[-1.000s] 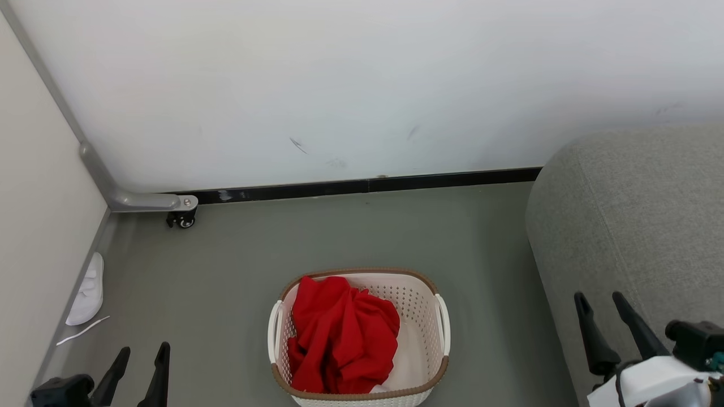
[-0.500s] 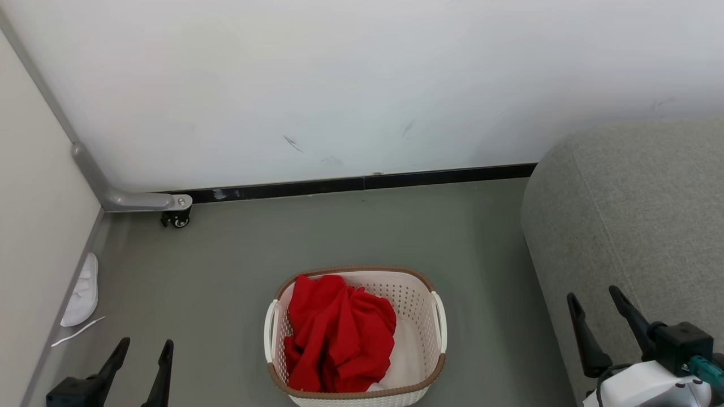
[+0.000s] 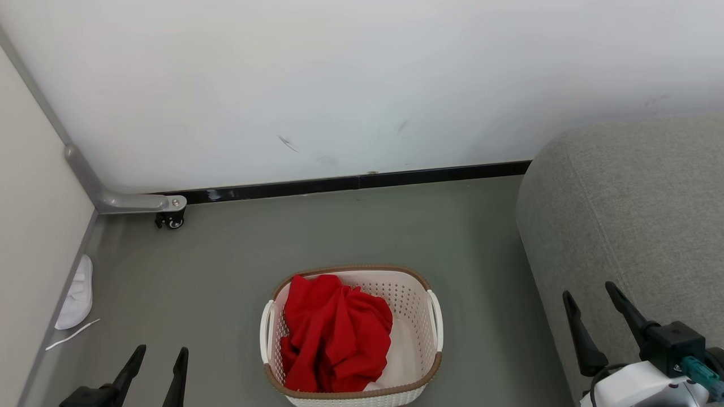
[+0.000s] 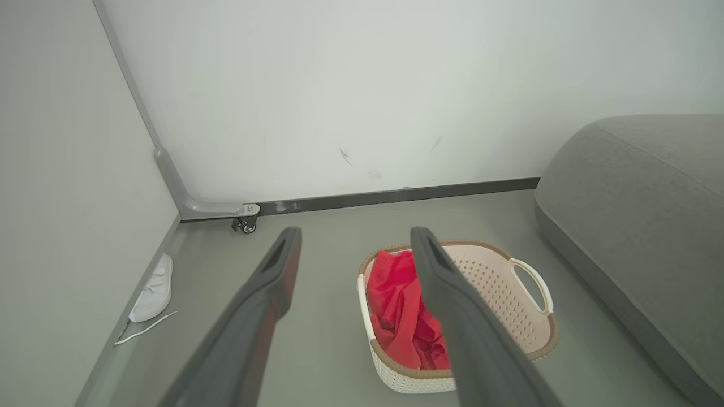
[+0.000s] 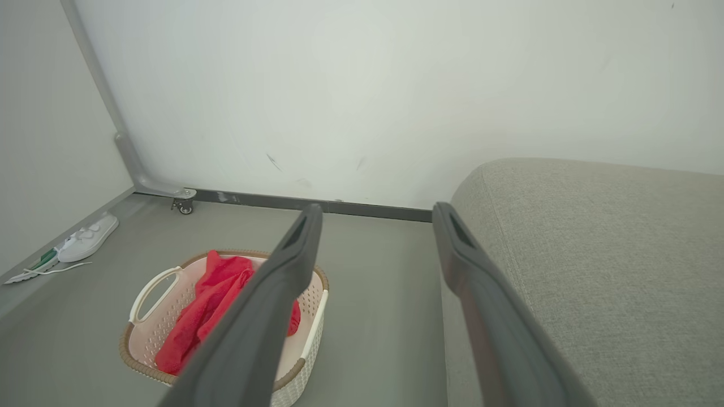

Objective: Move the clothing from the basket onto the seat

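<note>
View is drifting slightly left, so the camera is moving; against that, the left tool [image 3: 161, 350] is edging right toward the basket [image 3: 417, 298], which looks like the start of the reach. Nothing is being grasped yet. Both tools are wide open and holding nothing. The clothing [image 3: 334, 333] is sitting bunched in the basket's left half on the floor [image 3: 237, 265], to the right of the left tool and left of the right tool [image 3: 588, 291], well apart from both. The seat [image 3: 633, 215] is standing at right, just beside the right tool.
</note>
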Controlling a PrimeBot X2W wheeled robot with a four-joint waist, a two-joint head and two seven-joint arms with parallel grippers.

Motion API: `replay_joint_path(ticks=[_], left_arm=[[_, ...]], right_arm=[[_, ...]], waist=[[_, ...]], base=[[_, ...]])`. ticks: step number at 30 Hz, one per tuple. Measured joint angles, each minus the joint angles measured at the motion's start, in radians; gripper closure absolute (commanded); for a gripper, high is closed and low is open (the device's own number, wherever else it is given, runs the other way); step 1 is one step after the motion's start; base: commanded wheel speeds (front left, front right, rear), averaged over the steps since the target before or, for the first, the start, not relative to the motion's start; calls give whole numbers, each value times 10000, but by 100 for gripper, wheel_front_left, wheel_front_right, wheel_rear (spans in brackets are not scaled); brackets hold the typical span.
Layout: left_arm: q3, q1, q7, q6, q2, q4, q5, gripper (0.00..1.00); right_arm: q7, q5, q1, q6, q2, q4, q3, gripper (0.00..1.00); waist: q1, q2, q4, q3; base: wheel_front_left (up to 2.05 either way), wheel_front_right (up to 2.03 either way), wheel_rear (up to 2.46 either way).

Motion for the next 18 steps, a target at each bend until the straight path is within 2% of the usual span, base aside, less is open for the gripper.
replay_joint_path(ticks=[18], left_arm=[[360,-1,0,-270,-81,-10,-2,0]], right_arm=[[0,-105,182,0,157,-63,-17,0]], waist=[[0,0,-149,329]], base=[[0,0,0]])
